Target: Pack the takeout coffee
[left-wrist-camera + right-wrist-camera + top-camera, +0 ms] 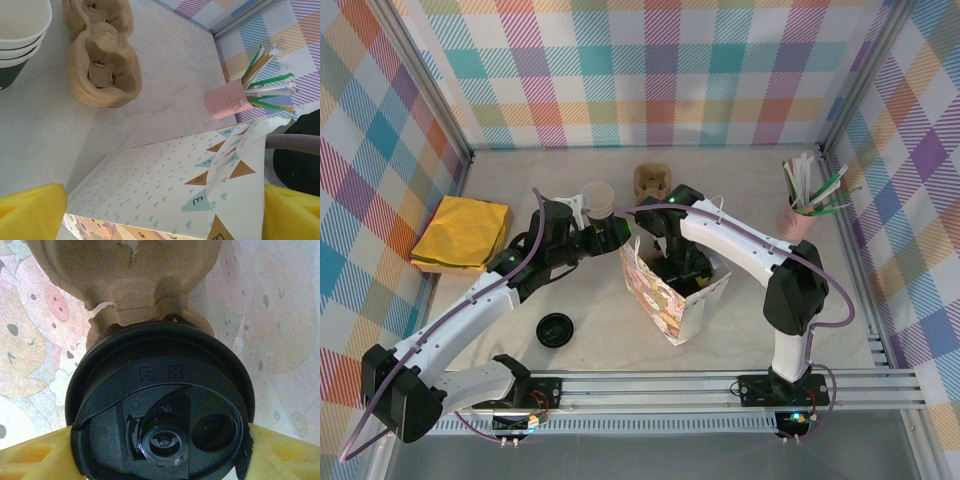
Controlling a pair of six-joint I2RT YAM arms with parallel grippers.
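On the surface (750, 190), the paper bag (658, 300) stands open with a pulp carrier (125, 285) inside, and the takeout coffee (160, 405) is down in it right by that carrier, clasped by the right gripper (160, 455), so seemingly only letting go remains; the left gripper (160, 215) gapes wide at the bag's rim.

One bag (665, 300), one lidded cup (160, 405), one lone carrier (125, 285), one loose lid (555, 329), three nested cups (20, 25), one carrier stack (105, 70), one pink pot (227, 100) and one yellow pile (462, 235) are showing.
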